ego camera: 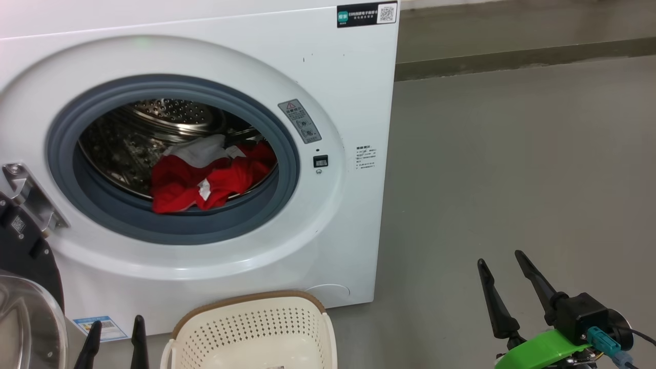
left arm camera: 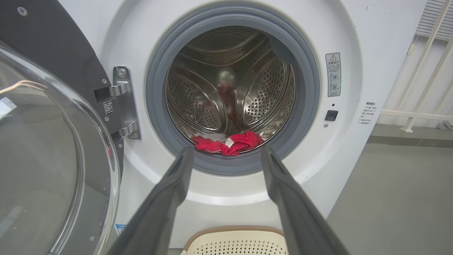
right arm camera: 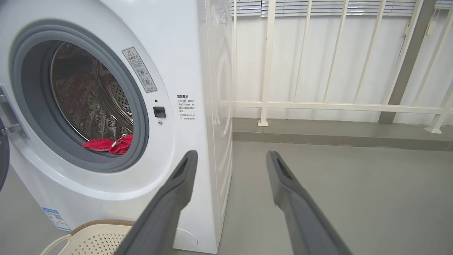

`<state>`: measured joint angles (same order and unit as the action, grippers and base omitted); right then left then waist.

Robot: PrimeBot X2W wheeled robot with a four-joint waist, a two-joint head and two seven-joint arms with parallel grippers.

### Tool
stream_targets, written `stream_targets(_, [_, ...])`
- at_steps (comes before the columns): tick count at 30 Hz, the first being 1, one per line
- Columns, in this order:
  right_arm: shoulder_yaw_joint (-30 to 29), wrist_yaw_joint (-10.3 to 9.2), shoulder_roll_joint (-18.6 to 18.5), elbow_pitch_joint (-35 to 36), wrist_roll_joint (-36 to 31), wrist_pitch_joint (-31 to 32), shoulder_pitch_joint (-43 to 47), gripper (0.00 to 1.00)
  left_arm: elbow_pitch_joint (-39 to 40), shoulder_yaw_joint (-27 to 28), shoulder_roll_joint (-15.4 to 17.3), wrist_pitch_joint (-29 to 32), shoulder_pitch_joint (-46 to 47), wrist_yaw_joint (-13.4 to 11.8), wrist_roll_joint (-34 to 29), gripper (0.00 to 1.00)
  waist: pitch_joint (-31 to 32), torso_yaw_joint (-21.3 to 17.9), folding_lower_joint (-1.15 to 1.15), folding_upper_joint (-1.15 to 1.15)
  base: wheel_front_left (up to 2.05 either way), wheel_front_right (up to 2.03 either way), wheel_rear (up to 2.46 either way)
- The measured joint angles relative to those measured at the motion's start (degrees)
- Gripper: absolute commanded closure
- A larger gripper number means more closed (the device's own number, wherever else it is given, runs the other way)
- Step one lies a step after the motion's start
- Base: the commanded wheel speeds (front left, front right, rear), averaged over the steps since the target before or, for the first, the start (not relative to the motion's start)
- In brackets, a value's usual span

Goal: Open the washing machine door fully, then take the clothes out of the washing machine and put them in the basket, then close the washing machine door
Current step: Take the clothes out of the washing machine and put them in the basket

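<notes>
The white washing machine stands with its door swung open to the left; the door's black rim and clear glass bowl show large in the left wrist view. Red and white clothes lie at the drum's front lip. The cream basket sits on the floor right below the opening. My left gripper is open low beside the basket, pointing at the drum. My right gripper is open and empty, off to the machine's right.
Grey floor stretches to the right of the machine. A low kerb and a white railing run behind it. The door's steel hinge juts from the machine's left side.
</notes>
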<state>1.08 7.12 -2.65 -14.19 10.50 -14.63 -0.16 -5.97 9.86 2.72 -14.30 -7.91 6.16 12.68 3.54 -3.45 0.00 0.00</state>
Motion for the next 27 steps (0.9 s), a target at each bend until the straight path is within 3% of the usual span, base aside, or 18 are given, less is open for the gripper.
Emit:
stream_targets(15, [0.0, 0.00, 0.0, 0.3, 0.0, 0.0, 0.0, 0.00, 0.2, -0.6, -0.1, 0.0, 0.4, 0.0, 0.0, 0.00, -0.9, 0.0, 0.00, 0.00, 0.00, 0.00, 0.00])
stream_targets(27, [0.0, 0.00, 0.0, 0.6, -0.5, 0.0, -0.4, 0.00, -4.5, -2.1, -0.3, 0.0, 10.8, 0.3, 2.0, 0.00, -4.6, 0.7, 0.00, 0.00, 0.00, 0.00, 0.00])
